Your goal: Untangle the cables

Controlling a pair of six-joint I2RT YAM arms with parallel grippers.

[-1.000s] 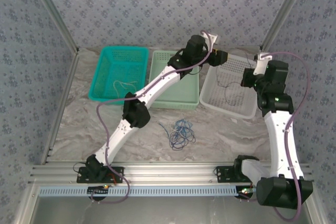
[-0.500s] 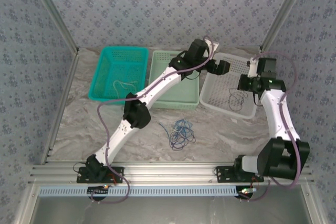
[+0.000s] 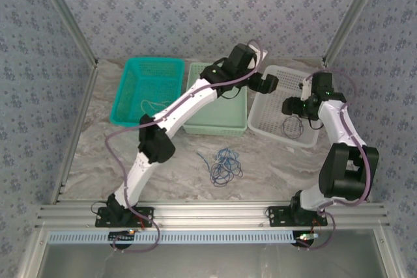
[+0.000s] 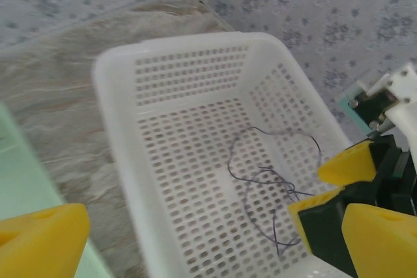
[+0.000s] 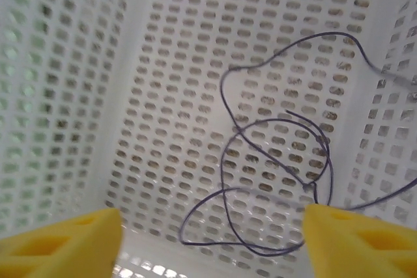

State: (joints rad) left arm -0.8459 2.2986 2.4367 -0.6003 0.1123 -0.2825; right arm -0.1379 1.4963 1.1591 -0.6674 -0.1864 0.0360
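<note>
1. The dark purple cable (image 5: 238,128) lies looped on the floor of the white basket (image 4: 182,41). It is straight ahead of the right end effector (image 5: 212,216), which is spread and empty.
2. The left end effector (image 3: 266,83), also released, hovers farther off, beside the basket's rim.
3. Since a second ago, the right end effector has closed in over the cable.

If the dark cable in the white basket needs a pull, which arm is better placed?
Right. The right gripper is open and above the white basket, over the dark cable; the left gripper hovers higher, near its rim.
</note>
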